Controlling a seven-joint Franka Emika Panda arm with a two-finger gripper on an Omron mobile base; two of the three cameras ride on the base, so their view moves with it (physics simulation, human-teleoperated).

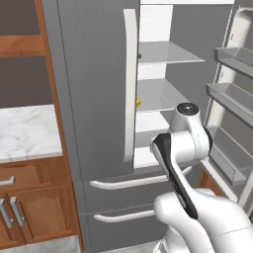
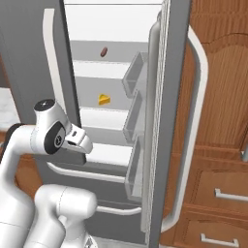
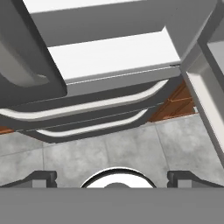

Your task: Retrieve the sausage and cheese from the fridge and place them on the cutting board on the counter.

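The fridge (image 1: 94, 74) has its left door closed and its right door (image 2: 167, 121) swung wide open. On an upper shelf lies the reddish-brown sausage (image 2: 103, 51), which peeks out past the closed door's edge (image 1: 140, 56) in the left base view. One shelf lower sits the yellow cheese wedge (image 2: 104, 100), also seen as a sliver (image 1: 139, 102). My gripper (image 3: 112, 178) is open and empty, and looks down at the fridge's lower drawers (image 3: 87, 107) and the floor, well below both foods. The counter (image 1: 24, 131) lies left of the fridge. The cutting board is out of view.
The open door's bins (image 2: 133, 77) jut out to the right of the shelves. The closed door's long pale handle (image 1: 130, 84) stands beside the opening. Two drawer handles (image 1: 128, 183) cross below. Wooden cabinets (image 2: 218, 97) stand to the right of the fridge.
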